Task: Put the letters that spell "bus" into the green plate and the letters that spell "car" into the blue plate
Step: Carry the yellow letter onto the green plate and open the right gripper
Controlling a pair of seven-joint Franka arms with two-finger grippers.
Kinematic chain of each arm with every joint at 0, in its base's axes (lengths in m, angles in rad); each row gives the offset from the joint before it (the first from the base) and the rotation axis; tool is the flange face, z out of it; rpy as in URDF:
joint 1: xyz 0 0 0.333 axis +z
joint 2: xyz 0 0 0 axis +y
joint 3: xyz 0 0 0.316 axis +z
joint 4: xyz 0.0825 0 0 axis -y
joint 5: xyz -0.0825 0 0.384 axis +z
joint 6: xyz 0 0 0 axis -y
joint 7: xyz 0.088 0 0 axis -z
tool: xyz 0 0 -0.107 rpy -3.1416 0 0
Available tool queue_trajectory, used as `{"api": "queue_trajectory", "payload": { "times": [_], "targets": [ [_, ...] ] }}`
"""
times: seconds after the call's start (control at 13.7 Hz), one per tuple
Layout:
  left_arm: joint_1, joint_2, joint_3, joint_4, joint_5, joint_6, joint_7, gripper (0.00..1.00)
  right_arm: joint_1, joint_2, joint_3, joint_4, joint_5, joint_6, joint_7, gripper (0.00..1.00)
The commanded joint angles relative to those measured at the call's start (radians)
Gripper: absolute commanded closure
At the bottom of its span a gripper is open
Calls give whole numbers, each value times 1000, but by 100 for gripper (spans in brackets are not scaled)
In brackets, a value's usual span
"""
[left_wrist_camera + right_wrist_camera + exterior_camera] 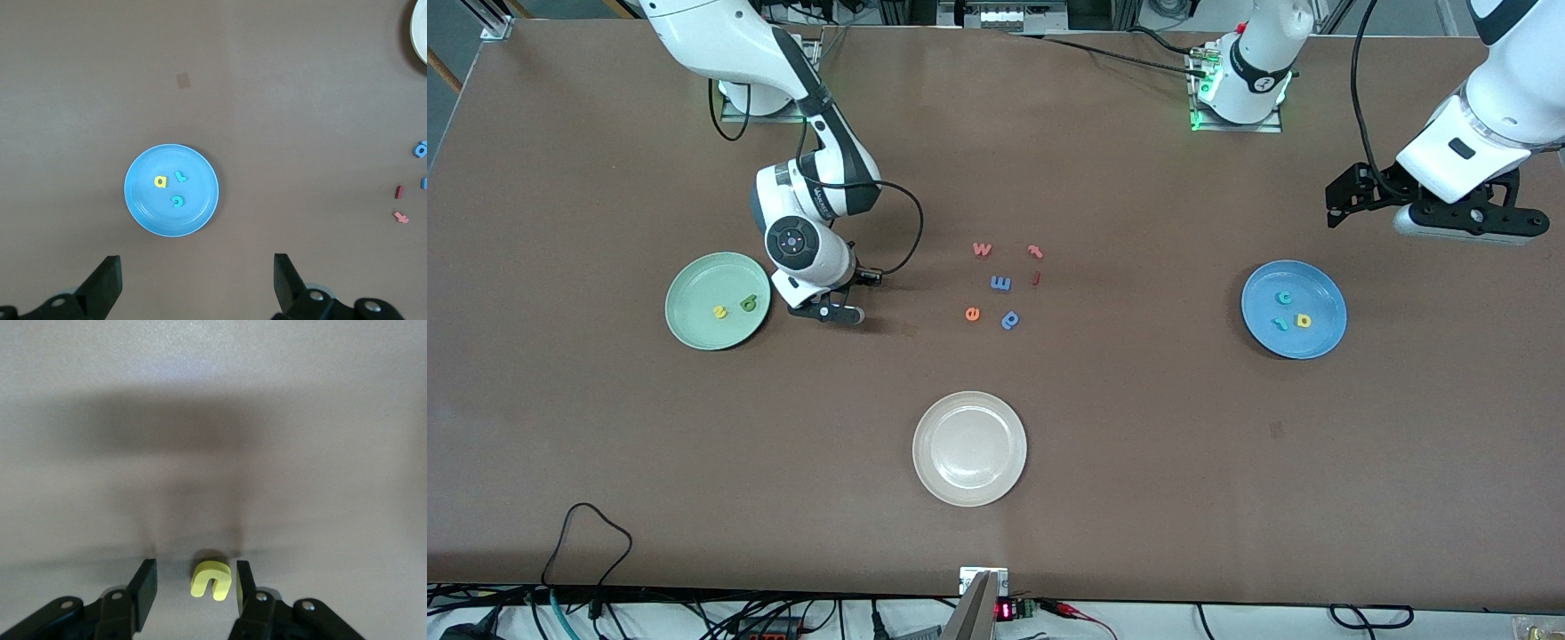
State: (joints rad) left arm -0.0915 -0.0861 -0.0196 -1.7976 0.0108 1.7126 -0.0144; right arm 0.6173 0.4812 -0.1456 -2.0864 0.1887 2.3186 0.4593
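The yellow u (211,580) sits low between the right gripper's (197,583) fingers near the green plate (680,324), neither finger touching, the jaws still open around it. It could slip and drop short of the plate. The left gripper (197,283) waits wide open over the blue plate (140,207).

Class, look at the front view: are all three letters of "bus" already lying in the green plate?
No: the green plate holds only the yellow s and green b; the yellow u sits between the right gripper jaws.

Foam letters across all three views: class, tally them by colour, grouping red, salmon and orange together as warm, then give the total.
Yellow letters: 3
Green letter: 1
Teal letters: 2
Blue letters: 2
Warm letters: 4
Total: 12
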Motion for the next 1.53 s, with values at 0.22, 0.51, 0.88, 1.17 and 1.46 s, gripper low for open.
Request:
{"api": "queue_trajectory", "payload": {
  "times": [0.22,0.51,0.88,1.17,1.46],
  "targets": [
    [-2,-4,-2,15,23,-22,8,0,-2,7,1,-7,11,1,1,49],
    [-2,-3,0,15,23,-25,10,0,7,7,3,-14,11,1,6,71],
    [-1,-6,0,15,21,-24,8,0,10,5,3,-27,11,-1,6,87],
    [1,-4,0,15,20,-27,8,0,-8,-64,-12,-1,9,-48,-13,90],
    [1,-6,-2,15,20,-47,-4,0,-27,-110,-202,20,-5,-165,-277,89]
  ]
}}
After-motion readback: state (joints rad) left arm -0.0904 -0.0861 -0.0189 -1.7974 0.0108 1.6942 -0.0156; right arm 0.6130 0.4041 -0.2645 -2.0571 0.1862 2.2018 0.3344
